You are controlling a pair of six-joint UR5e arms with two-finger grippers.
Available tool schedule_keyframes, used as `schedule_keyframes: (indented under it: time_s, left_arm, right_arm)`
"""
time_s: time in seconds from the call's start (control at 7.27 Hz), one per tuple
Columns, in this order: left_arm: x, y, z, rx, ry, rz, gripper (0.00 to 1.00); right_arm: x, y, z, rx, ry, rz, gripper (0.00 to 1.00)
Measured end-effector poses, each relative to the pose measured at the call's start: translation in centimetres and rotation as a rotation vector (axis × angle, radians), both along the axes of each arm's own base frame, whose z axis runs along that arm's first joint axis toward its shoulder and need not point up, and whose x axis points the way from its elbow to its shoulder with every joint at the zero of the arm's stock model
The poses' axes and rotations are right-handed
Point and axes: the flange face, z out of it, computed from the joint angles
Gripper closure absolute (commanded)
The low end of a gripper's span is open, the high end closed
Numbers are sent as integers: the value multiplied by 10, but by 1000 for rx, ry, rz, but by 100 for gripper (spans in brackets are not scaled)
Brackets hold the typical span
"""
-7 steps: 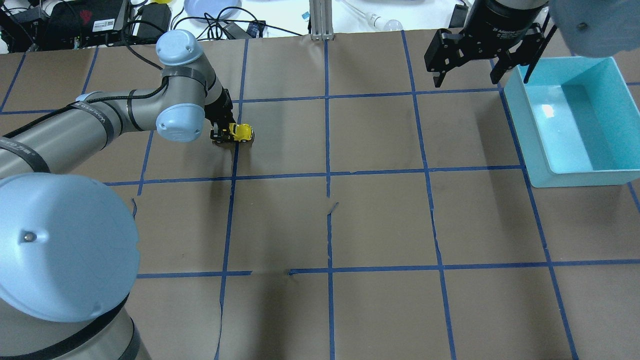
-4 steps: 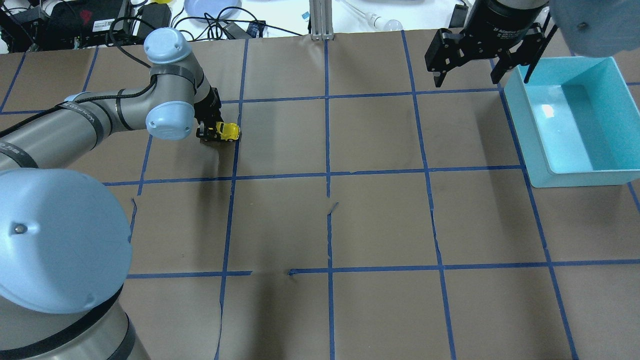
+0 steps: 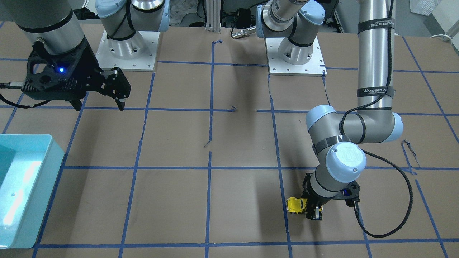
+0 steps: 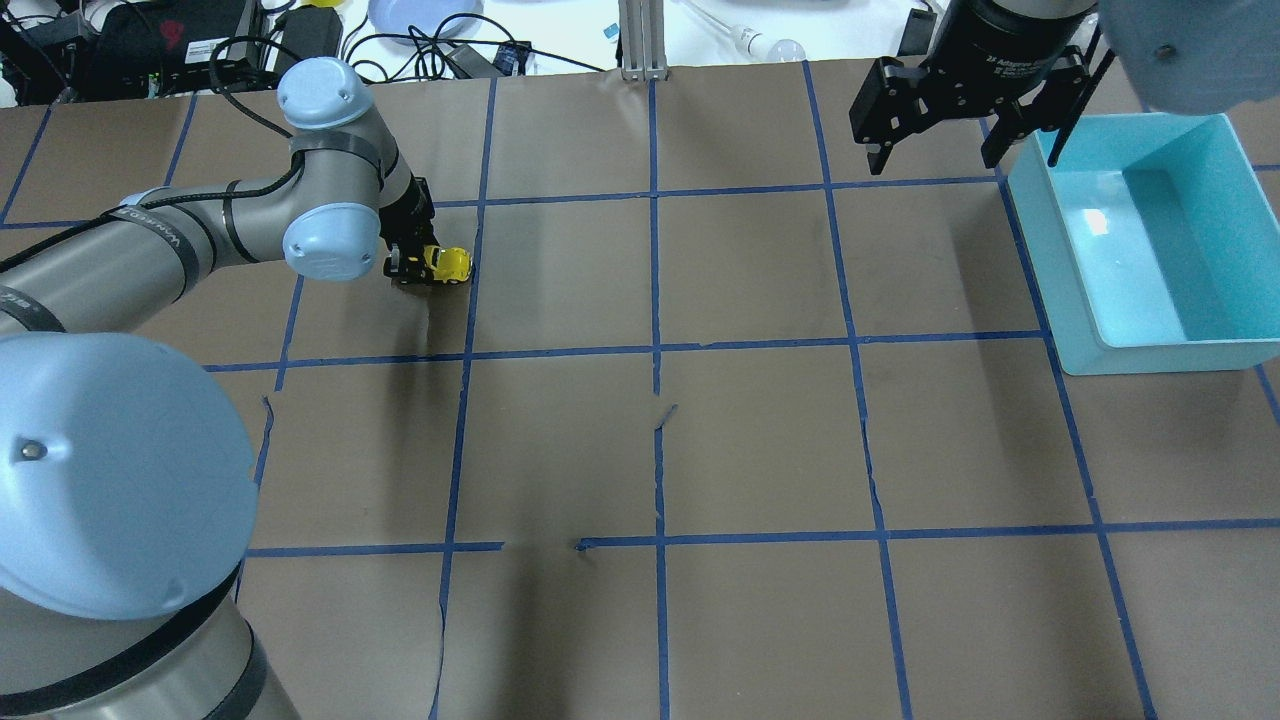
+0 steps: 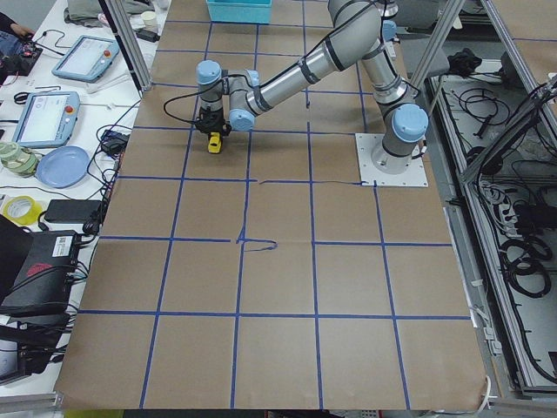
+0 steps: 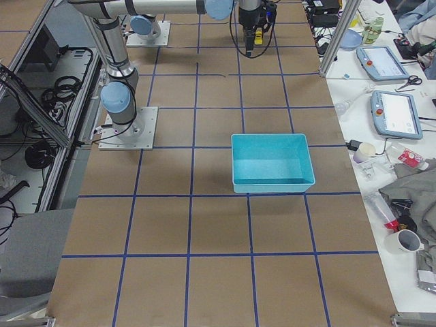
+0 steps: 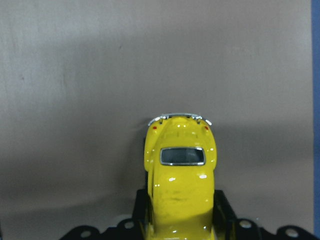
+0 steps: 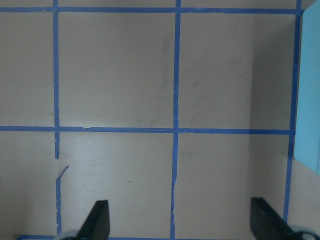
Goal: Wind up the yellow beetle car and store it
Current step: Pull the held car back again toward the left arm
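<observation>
**Car**: wheels on the table, well apart from the bin, with the left gripper's jaws clamped on its flanks. Over the last second the car has been dragged along the table, farther from the bin. You are probably mid wind-up stroke, and storing is not yet begun. **Right gripper**: jaws apart and empty, hanging just beside the bin's far corner, the one thing near your route.

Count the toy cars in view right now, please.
1. The yellow car is gripped in the left pincer, far out on the robot's left side of the table. None shows in the blue bin.
</observation>
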Motion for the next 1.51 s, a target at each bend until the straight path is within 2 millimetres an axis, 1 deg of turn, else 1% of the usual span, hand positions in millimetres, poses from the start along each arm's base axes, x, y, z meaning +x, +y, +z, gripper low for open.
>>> schedule_keyframes:
  time_s: [0.41,0.69,1.1,1.38,1.51]
  left_arm:
    - [31,-1,-2,11,-43,-15,100]
    - [48,-1,-4,18,-60,-14,100]
    - [79,-2,-5,20,-63,20,100]
    - [95,-2,-7,19,-63,43,100]
    - [102,-2,-7,19,-64,55,28]
  right_arm:
    - [0,0,0,0,0,0,0]
    - [0,0,0,0,0,1,0]
    - [0,0,0,0,0,1,0]
    - [0,0,0,0,0,1,0]
    - [0,0,0,0,0,1,0]
